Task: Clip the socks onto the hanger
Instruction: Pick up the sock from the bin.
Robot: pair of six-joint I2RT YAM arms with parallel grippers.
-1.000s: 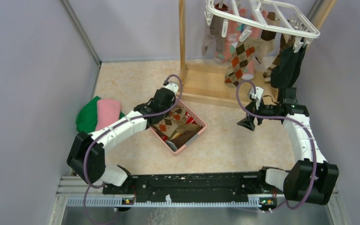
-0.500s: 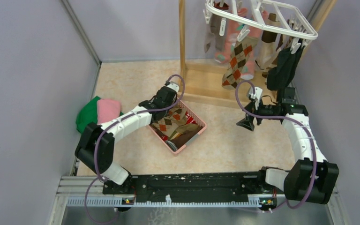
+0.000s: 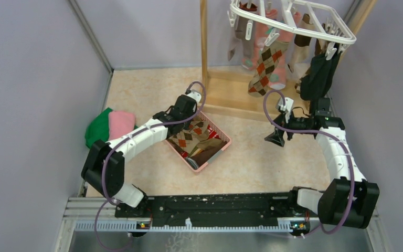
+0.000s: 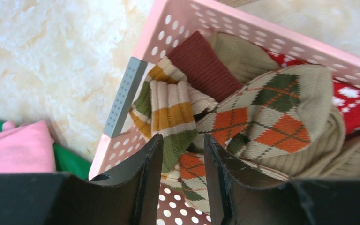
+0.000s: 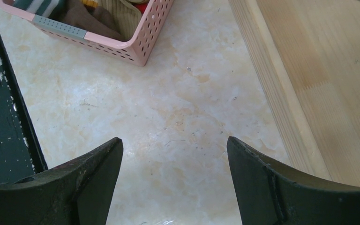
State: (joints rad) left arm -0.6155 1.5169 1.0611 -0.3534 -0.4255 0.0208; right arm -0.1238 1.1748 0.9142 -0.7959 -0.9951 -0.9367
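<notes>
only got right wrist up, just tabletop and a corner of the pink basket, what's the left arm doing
Observer: The left gripper is over the pink basket, with a striped sock between its fingers. I can't tell if it's pinched.
Operator: anything on the hanger yet
Observer: Yes, several socks hang from the hanger, among them an argyle sock and a black sock.
Operator: where's it from my arm
Observer: In the top view it's past the right gripper, away from the bases, high up beside the wooden stand.
</notes>
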